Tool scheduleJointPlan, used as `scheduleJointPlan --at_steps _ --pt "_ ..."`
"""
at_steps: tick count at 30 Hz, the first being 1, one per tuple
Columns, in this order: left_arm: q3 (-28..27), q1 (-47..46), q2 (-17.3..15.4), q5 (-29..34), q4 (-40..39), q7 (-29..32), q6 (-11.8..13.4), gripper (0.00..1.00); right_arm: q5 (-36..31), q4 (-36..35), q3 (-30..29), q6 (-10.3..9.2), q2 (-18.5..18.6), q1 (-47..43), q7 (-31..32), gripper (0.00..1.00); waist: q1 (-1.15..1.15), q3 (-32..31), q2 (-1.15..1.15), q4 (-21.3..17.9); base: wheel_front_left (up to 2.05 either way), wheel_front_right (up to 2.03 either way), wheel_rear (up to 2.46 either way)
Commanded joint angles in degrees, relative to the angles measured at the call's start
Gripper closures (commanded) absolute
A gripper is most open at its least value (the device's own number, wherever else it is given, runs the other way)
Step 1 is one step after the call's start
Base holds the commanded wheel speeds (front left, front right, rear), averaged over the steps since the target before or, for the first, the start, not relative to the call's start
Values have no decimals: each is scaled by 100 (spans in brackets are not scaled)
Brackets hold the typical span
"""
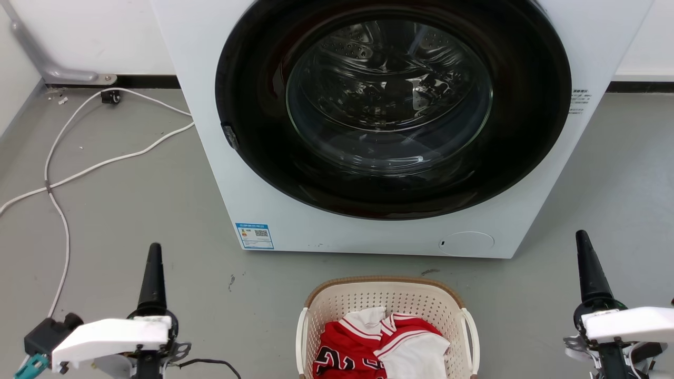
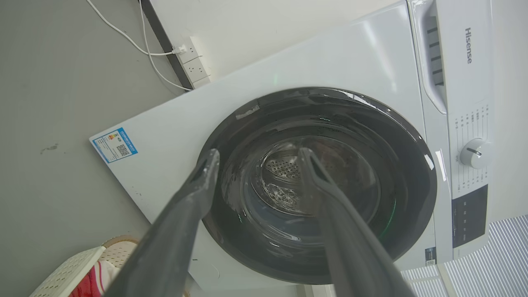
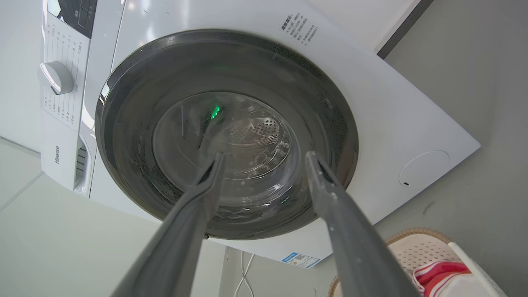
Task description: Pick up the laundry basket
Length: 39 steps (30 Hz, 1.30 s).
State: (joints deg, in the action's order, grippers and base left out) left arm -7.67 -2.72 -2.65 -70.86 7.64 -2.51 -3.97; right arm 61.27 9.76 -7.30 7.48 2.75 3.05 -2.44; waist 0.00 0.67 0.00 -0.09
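The laundry basket [image 1: 384,281] stands on the grey floor at the bottom middle of the head view, cream-white and perforated, with a brown rim and white loop handles on both sides. Red and white clothes [image 1: 368,347] lie inside it. My left gripper [image 1: 154,252] is well off to the basket's left and my right gripper [image 1: 582,239] well off to its right, both pointing at the washer. A corner of the basket [image 2: 70,272] shows low in the left wrist view, where the left gripper [image 2: 258,152] is open and empty. The right gripper [image 3: 264,156] is open too, with the basket [image 3: 416,247] at lower right.
A white front-loading washing machine [image 1: 253,184] stands just behind the basket, its round dark glass door [image 1: 389,105] closed. White cables [image 1: 68,173] trail over the floor at the left, running to a wall socket strip [image 2: 194,62]. Bare grey floor lies on both sides of the basket.
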Motion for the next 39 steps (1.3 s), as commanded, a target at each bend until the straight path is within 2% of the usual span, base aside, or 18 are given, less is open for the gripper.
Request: scheduleJointPlan --at_steps 1,5,10,15,20,30,39 --pt "113 -16 -18 459 -285 -71 49 0 -370 -198 28 1 17 125 -71 0 0 8 0 0 0 0 0" --pt "365 45 -19 1176 -593 -150 211 0 -864 -356 147 1 18 98 -150 0 0 25 0 -3 0 0 0" --pt "623 81 -20 1682 -784 -227 309 0 -1520 -616 225 2 18 91 -228 0 0 43 0 -5 0 0 0" --pt "853 122 -20 2297 -923 -315 235 0 -2380 -858 371 1 18 36 -321 0 0 55 0 -5 0 0 0" --pt "1070 163 -21 2847 -1029 -404 264 0 -3029 -1011 521 1 18 -19 -405 0 0 60 0 -7 0 0 0" --pt "1371 212 -23 3833 -1063 -565 220 0 -3880 -1176 653 1 18 -109 -570 0 0 92 0 -31 0 0 0" --pt "1706 213 -87 4755 -964 -699 375 0 -4499 -1092 688 1 19 -154 -701 0 0 118 0 -49 0 0 0"
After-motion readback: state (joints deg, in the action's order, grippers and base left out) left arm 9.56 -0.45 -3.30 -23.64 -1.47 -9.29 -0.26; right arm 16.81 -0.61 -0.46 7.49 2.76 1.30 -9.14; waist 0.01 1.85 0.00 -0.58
